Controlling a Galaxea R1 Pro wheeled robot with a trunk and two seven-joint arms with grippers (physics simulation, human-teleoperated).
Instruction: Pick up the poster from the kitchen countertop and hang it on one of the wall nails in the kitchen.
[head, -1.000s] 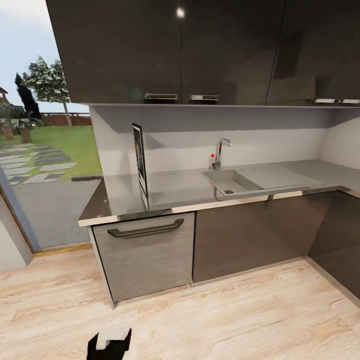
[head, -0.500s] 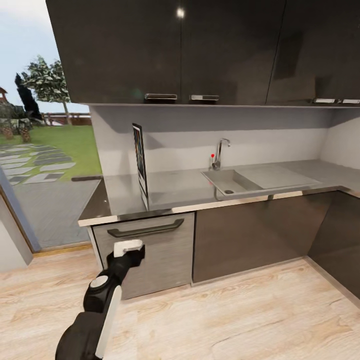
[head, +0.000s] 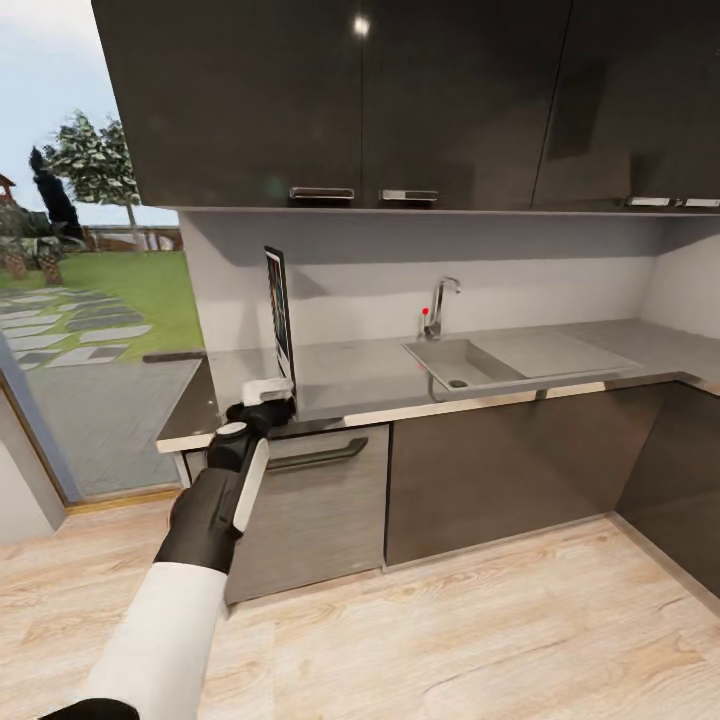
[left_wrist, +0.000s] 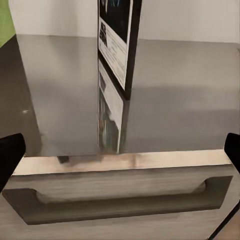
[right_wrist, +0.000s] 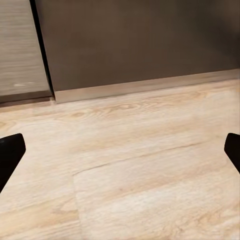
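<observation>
At front edge of long light-grey kitchen countertop (head: 380, 375): thin black-framed poster (head: 280, 318) upright, edge-on; left gripper (head: 268, 398) spread wide, just short of it. Risk: nudge topples print. Nearby: grey sink (head: 462, 362), chrome tap (head: 441, 303), drawer handle (left_wrist: 120, 202). Right gripper (right_wrist: 120, 150) wide apart over floor.

Black-framed poster (head: 281, 318) upright, edge-on, on grey kitchen countertop (head: 370, 375)

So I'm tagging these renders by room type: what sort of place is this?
A home kitchen, most likely: a grey countertop with a moulded sink and chrome tap, dark wall cabinets above, and a garden outside at the left.
</observation>
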